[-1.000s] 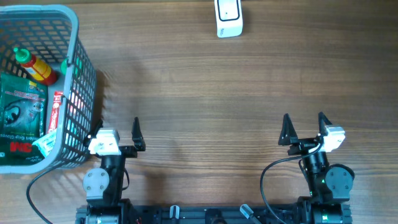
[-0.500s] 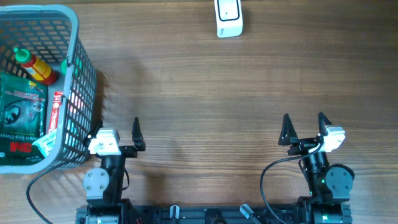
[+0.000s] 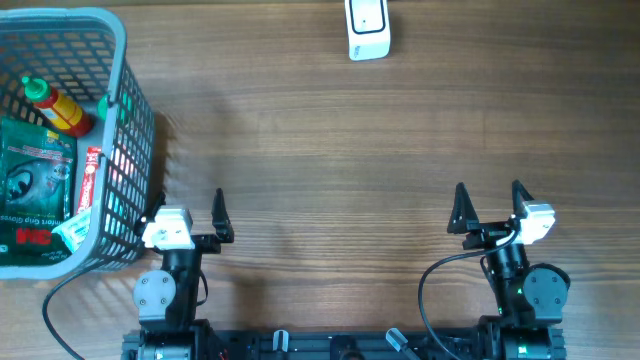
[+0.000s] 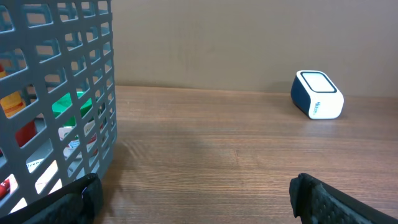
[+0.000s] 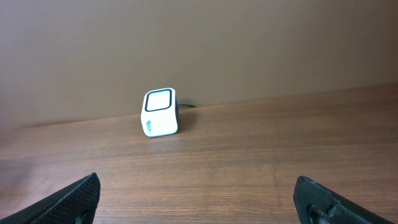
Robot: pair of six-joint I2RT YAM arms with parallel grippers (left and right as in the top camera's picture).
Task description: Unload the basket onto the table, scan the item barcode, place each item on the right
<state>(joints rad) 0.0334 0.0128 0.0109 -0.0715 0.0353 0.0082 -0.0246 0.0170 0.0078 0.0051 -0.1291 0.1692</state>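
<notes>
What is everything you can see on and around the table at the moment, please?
basket: one, grey-blue, left end of the table
bottle: one, red and yellow, green cap, in the basket
packet: one, green, in the basket
slim pack: one, red and white, in the basket
scanner: one, white and dark blue, far edge, centre
table: one, brown wood
left gripper: one, black, open, near edge by the basket
right gripper: one, black, open, near edge

Bench (image 3: 320, 150): scanner (image 3: 368, 28) at far edge; basket (image 3: 130, 110) left, holding bottle (image 3: 55, 105), green packet (image 3: 35, 195); left claw (image 3: 188, 207), right claw (image 3: 488, 197) spread, empty.
</notes>
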